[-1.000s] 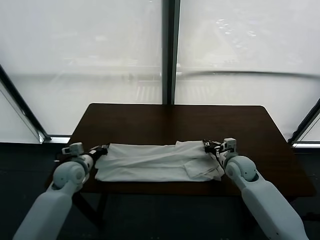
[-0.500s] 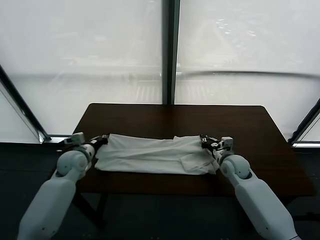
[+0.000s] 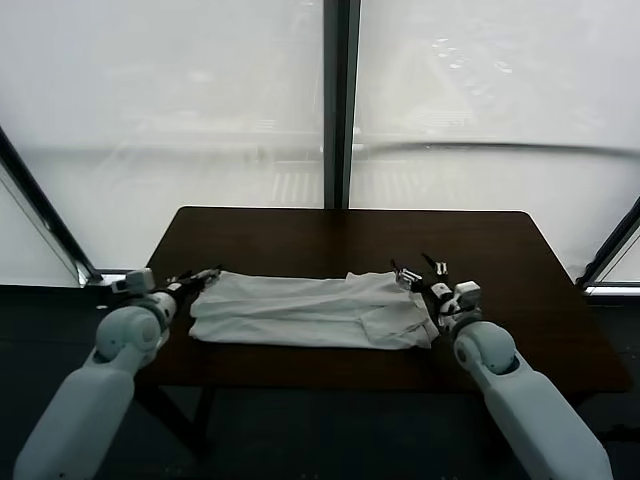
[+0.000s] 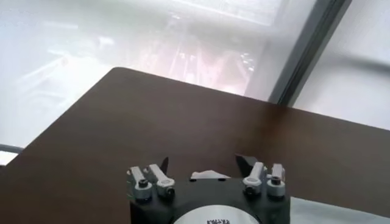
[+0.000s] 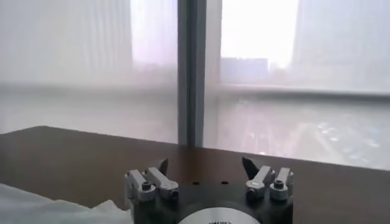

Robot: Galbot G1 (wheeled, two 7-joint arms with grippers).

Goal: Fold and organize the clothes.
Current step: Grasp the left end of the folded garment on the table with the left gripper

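Nearest the robot, the two arms reached in from seven and five o'clock, and just beyond them the T-shirt [image 3: 312, 311] lay on the desk [image 3: 340, 240] as a long, flat band across its near half, plain side up, no red print in sight. By the look of it the lengthwise folds were done, with a doubled flap showing at the band's three o'clock end; bringing the ends together into a compact stack and squaring it off seemed still to be done.

The left gripper [image 3: 196, 277] stood at the band's nine o'clock end, jaws spread wide and holding nothing, a corner of cloth just beside its fingers in the left wrist view. The right gripper [image 3: 421, 270] stood at the three o'clock end, likewise spread wide and empty.

A second earlier both grippers had been pinched on the ends of the cloth, nearer the desk's front edge. Since then the band had been carried toward twelve o'clock and laid flatter, and both grippers had let go and pulled slightly outward.

The far half of the desk lay beyond.
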